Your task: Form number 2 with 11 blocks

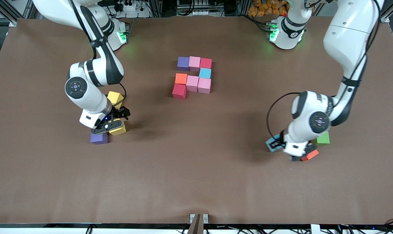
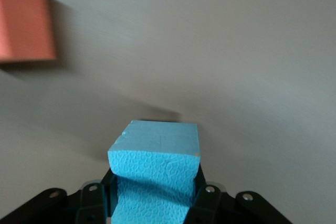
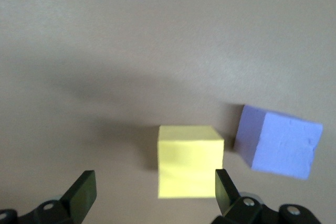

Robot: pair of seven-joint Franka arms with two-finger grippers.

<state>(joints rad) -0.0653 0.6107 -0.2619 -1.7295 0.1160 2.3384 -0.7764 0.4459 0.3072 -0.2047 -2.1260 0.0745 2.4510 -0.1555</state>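
Tabletop (image 1: pixel 196 182): partial number 2 (image 1: pixel 193 77), eight blocks, seen mid-tabletop, toward base edge. Left tool (image 2: pixel 155 195) pinching blue block (image 2: pixel 155 174) at left arm's end, orange block (image 1: pixel 310 155) and green cube (image 1: pixel 323 139) beside. Right tool (image 3: pixel 152 190) spread over yellow block (image 3: pixel 189 167), purple block (image 3: pixel 278 141) beside.

My right gripper (image 3: pixel 152 192) straddles the yellow cube (image 3: pixel 189 160); purple cube (image 3: pixel 278 141) crowds one finger. Orange cube (image 1: pixel 310 155) and green cube (image 1: pixel 322 138) flank my left gripper (image 1: pixel 276 144); open table (image 1: pixel 196 169) lies nearer the front camera
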